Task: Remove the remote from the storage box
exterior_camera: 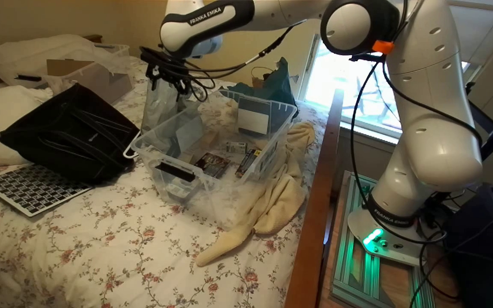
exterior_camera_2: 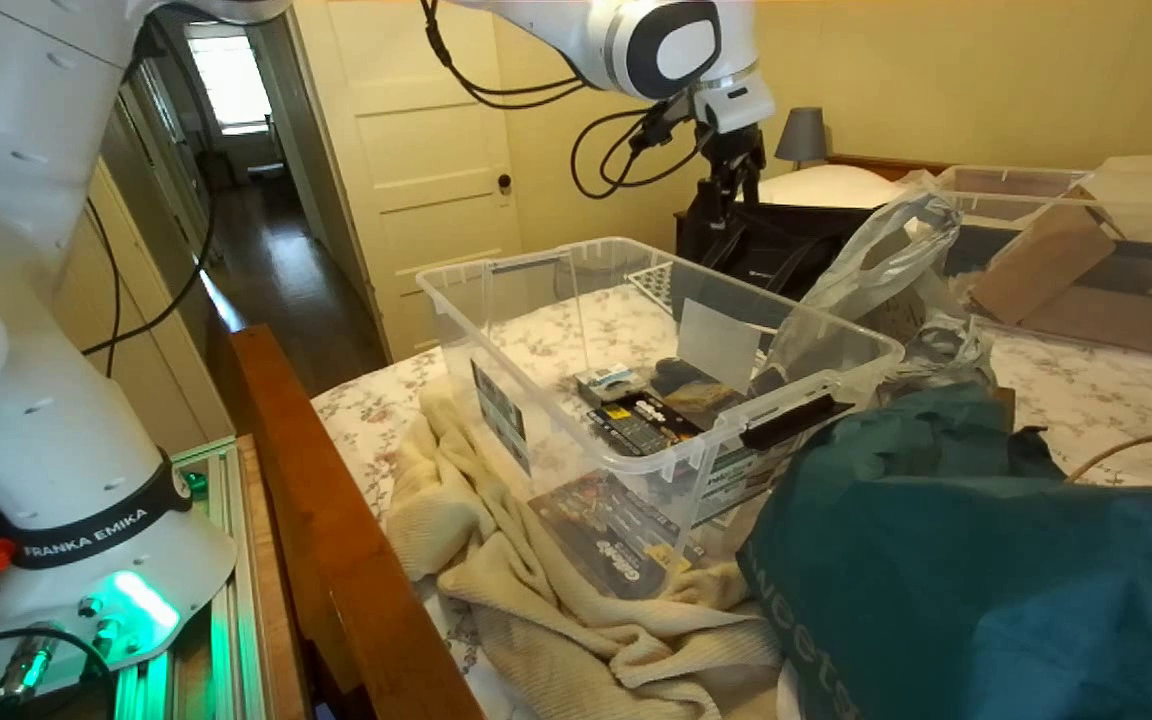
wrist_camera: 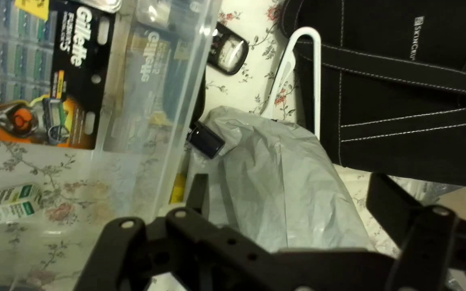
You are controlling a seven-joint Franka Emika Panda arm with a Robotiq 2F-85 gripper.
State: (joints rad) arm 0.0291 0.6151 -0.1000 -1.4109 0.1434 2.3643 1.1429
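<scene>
Floral bedding (exterior_camera: 114,244): two storage boxes (exterior_camera_2: 641,462), one gripper (wrist_camera: 285,184) spread beyond the wall of one

Yellow-walled bedroom, one bed; clear box stands on the bedding.

Position: which item is the remote cannot be told. Fingers (wrist_camera: 390,208) are wide apart. Wrist view: box wall runs to the picture's left of the fingertip gap. A gray plastic bag (wrist_camera: 273,194) shows through the gap, below the fingertips; an exterior view shows that bag well apart from the gripper.

Counts, in the box: one small green-and-white carton (wrist_camera: 6,204) and one legible Gillette pack (wrist_camera: 47,76). Further Gillette lettering shows in the clear wall; whether a second pack or an image, cannot tell.

Counts, outside: one black case (wrist_camera: 411,109), one white loop (wrist_camera: 316,81), one dark green bag (exterior_camera_2: 986,540), one cream blanket (exterior_camera_2: 576,630), one checkered board (exterior_camera: 37,192). One small black block (wrist_camera: 206,140) shows just beside the box wall, touching the gray bag; identity unclear.

Pose: arm (exterior_camera: 360,28) reaches from its base (exterior_camera: 387,233) out above the bed, wrist bent, gripper pointing downward, in both exterior views.
</scene>
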